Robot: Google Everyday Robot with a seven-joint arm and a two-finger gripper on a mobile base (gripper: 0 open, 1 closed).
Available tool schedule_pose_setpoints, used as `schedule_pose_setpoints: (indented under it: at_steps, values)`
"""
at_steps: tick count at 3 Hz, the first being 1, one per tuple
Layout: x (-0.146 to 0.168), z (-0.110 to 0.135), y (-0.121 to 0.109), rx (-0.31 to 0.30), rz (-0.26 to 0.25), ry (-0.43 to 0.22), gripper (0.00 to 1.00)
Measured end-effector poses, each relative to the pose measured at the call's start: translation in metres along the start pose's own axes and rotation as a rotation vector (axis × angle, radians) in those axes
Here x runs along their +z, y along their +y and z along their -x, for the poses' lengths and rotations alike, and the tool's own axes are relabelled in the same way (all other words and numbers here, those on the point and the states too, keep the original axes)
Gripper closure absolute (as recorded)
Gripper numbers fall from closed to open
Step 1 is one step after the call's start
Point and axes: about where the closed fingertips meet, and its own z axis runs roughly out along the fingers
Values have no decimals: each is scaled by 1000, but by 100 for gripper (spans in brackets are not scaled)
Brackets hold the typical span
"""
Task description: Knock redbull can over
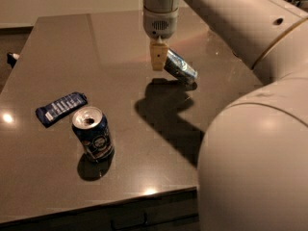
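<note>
The redbull can [181,66], slim and silver-and-blue, lies tilted far over at the middle back of the dark table [110,47], its low end toward the right. My gripper [158,57] hangs straight down from the arm, right against the can's upper left end. The can's shadow falls on the table just in front of it.
A shorter, wider dark blue can [93,134] stands upright, opened, near the front left. A flat dark blue wrapper [60,108] lies left of it. My arm's large white body [255,143] fills the right side and hides the table's right part.
</note>
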Motion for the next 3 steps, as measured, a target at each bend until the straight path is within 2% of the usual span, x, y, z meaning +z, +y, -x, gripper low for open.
schedule_pose_setpoints:
  at_steps: [1,2,3]
  values:
    - [19,4,-13,-56,25,26,32]
    - [32,6,-22,-90,43,29,10]
    - [35,13,-32,-91,6,6,0]
